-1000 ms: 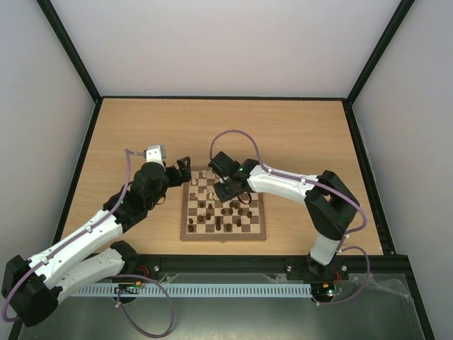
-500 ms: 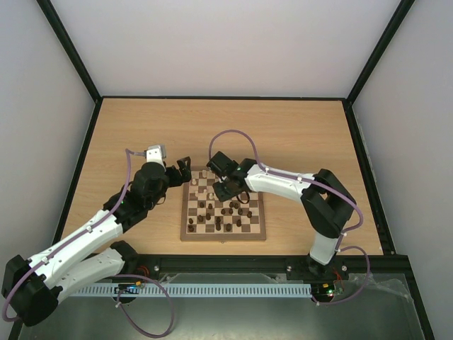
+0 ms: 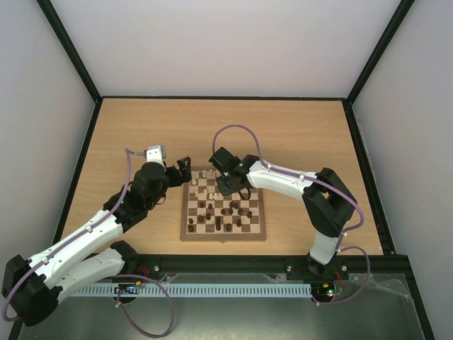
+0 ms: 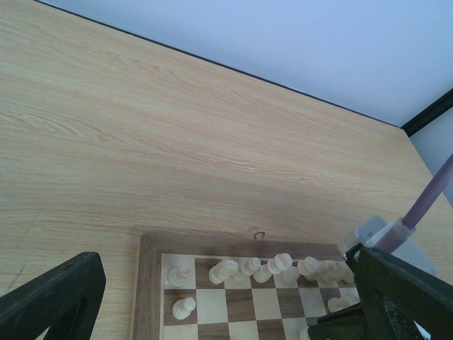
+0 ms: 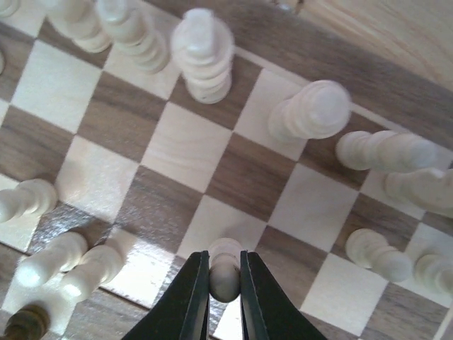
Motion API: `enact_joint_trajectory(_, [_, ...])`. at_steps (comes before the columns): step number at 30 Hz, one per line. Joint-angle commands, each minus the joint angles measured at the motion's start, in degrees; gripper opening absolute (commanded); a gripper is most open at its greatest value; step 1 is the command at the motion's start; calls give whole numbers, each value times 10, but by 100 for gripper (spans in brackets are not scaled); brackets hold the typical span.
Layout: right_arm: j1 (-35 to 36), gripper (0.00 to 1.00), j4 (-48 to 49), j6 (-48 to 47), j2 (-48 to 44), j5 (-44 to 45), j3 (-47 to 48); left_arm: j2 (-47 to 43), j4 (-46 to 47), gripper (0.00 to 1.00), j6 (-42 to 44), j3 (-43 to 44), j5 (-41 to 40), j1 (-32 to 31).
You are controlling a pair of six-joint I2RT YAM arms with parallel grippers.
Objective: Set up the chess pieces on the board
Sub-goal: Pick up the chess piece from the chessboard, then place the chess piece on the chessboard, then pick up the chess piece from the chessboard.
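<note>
The board point(image 3: 187, 234) lies mid-table between my arms. Cream chess pieces point(image 3: 205, 173) stand along its far edge; dark ones point(image 3: 230, 211) are scattered over the middle and near rows. My right gripper point(image 3: 225, 185) hangs over the far half of the board. In the right wrist view this gripper point(image 5: 225, 258) is shut on a cream pawn point(image 5: 225, 278), just above a light square. My left gripper point(image 3: 182, 168) hovers open by the board's far left corner. Its view shows nothing between its fingers point(image 4: 49, 297), with the cream back row point(image 4: 223, 270) below.
Bare wooden tabletop point(image 3: 283, 134) surrounds the board, bounded by a black frame point(image 3: 219, 98) and pale walls. More cream pieces point(image 5: 311, 110) stand close ahead of the held pawn, and several others point(image 5: 42, 258) crowd at its left. The right arm's purple cable point(image 3: 237, 129) loops above the board.
My right gripper has shut on the cream pawn and shifted slightly toward the board's far side. The left arm has stayed still and open.
</note>
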Motion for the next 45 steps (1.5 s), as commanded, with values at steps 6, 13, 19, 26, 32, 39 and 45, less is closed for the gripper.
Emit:
enact_joint_trajectory(6, [-36,13,-23,7,-16,20,6,1,14,100,3,-2,0,2])
enact_joint_trajectory(13, [-50,13,-12,6,-11,16,0,2,14,99,3,-2,0,2])
enact_joint_trajectory(19, [-54,16,-7,5,-5,12,-3,0,14,99,3,-2,-1,2])
enact_joint_trajectory(26, [-55,20,-6,6,-4,9,-3,-1,13,100,3,-2,-2,2])
enact_joint_trajectory(32, [-48,31,-11,8,-50,-3,-6,0,13,99,4,-2,-2,2])
enact_joint_trajectory(39, [9,35,-26,3,-68,-19,7,-1,12,100,3,-2,-6,2])
enact_joint_trajectory(45, [46,32,-28,2,-33,-38,16,-7,12,100,3,-3,-10,2])
